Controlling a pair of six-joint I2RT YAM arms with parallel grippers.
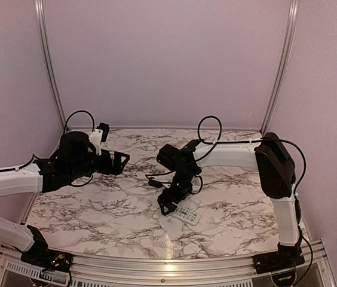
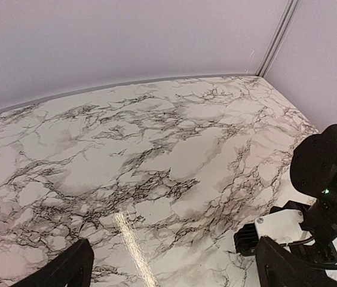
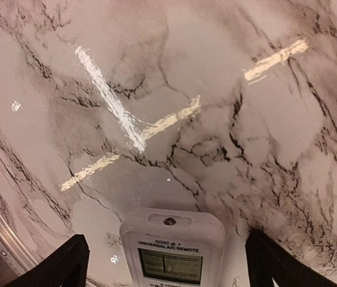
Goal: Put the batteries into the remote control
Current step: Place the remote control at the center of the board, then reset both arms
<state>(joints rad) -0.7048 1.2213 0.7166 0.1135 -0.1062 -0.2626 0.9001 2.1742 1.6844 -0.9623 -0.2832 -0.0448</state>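
The remote control (image 1: pixel 187 214) lies flat on the marble table (image 1: pixel 97 209), right of centre and toward the near edge. In the right wrist view the remote control (image 3: pixel 171 239) is face up, with its pale display and printed label showing. My right gripper (image 1: pixel 169 202) hangs low over it. Seen from its own wrist, the right gripper (image 3: pixel 168 266) is open, a finger on each side with bare table between finger and remote. My left gripper (image 1: pixel 120 161) hovers at the left, far from the remote; the left gripper (image 2: pixel 171 275) is open and empty. The batteries are out of view.
The right arm's black wrist (image 2: pixel 330 173) fills the lower right of the left wrist view. Pale walls enclose the table at the back and on both sides. A metal rail (image 1: pixel 168 263) runs along the near edge. Black cables (image 1: pixel 209 128) loop above the right forearm.
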